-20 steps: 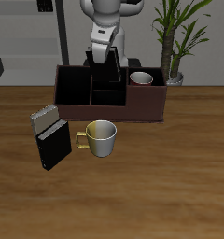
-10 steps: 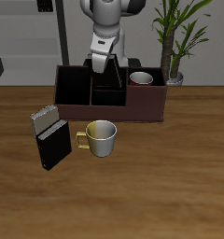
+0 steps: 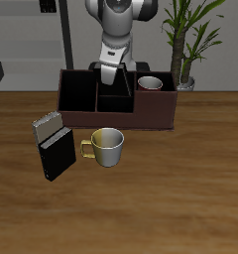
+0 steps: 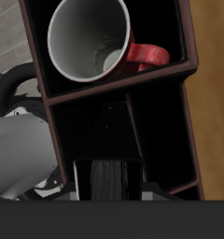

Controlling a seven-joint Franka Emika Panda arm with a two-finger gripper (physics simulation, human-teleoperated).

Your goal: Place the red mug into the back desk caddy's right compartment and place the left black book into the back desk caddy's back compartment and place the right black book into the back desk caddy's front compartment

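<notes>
Near the tabletop's front, right black book upright. Farther back, caddy: red mug in its right compartment, mouth up; left black book barely discernible. Gripper above, fingers' state unclear.

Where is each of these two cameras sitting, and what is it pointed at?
Exterior view: in front of and above the table, facing the arm, whose hand hangs over the caddy.
Wrist view: on the hand, looking down into the caddy; grey robot body at the edge.
Shared: the red mug in its compartment.
</notes>
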